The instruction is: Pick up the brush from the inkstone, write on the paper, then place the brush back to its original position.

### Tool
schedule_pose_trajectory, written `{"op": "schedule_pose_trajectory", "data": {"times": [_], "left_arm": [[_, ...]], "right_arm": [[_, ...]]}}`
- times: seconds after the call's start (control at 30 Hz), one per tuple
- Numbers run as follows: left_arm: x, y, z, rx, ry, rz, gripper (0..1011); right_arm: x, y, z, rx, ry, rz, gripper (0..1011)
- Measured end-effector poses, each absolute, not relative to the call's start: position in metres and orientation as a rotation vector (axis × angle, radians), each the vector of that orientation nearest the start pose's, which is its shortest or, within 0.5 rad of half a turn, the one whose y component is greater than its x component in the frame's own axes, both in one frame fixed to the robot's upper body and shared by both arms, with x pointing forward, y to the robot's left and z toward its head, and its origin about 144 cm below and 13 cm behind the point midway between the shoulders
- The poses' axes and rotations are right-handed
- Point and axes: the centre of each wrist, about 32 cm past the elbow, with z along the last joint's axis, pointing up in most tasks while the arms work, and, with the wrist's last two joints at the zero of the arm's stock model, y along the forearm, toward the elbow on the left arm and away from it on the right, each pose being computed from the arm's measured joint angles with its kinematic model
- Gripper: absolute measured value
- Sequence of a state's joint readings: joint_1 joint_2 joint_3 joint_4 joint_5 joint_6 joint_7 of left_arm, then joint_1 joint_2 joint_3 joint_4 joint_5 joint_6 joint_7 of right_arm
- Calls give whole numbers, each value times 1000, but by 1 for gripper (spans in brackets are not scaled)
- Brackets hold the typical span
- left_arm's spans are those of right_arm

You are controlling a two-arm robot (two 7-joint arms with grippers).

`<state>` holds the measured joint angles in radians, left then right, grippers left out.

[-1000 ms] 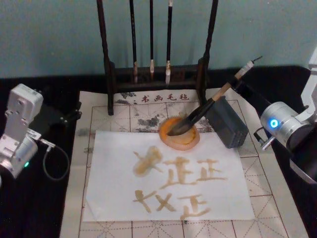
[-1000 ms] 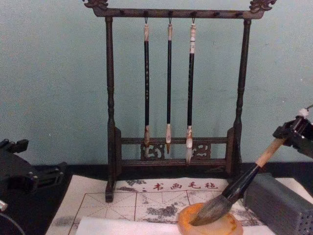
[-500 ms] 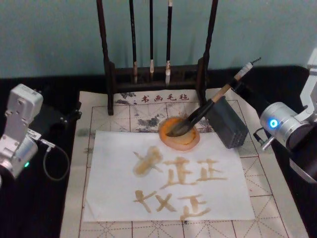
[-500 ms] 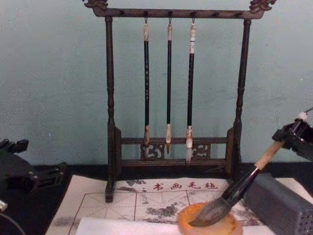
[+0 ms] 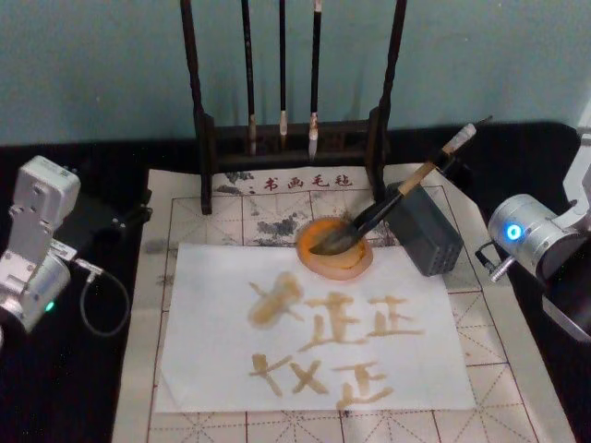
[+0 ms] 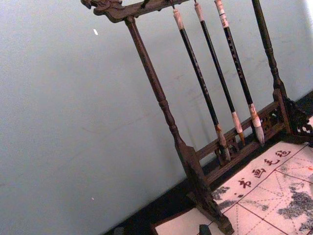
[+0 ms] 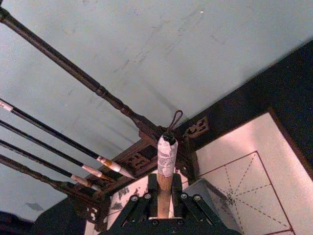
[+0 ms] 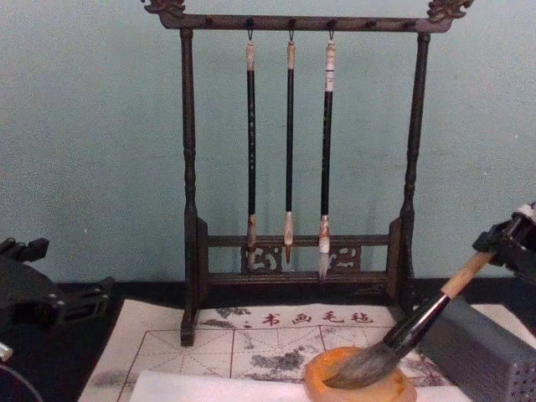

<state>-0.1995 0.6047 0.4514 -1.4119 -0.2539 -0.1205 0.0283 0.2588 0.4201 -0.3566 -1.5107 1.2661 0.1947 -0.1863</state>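
The right tool (image 7: 165, 198) pinches the brush (image 5: 388, 205) near the taped top of its handle. From the tool the brush slopes down and forward-left, and its bristles lie in the inkstone (image 5: 335, 247). The handle passes over the grey block (image 5: 424, 227), which stands just below the tool. The paper (image 5: 231, 360), with brown writing on it, touches the near side of the inkstone. The left arm (image 5: 37, 245) is parked at the left of the table; its tool is spread.

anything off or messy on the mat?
Nothing spilled or damaged. The paper carries brown strokes, and the one at its upper left is a blot. The right hand holds the brush, bristles in the inkstone.
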Motion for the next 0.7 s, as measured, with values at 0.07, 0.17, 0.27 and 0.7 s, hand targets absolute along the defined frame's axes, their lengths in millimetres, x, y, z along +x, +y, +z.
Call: {"op": "schedule_pose_trajectory", "data": {"times": [0.07,0.17,0.27,0.7], "left_arm": [[489,310,1140,304,-285,1248,1001],[489,310,1140,304,-285,1248,1001],[489,310,1140,304,-285,1248,1001],[489,310,1140,304,-285,1248,1001]], "right_arm": [[514,-252,1192,310,803,-1281,187],[514,-253,1191,313,813,-1284,187],[514,-254,1190,315,818,-1287,187],[514,-257,1186,318,851,-1297,187]]}}
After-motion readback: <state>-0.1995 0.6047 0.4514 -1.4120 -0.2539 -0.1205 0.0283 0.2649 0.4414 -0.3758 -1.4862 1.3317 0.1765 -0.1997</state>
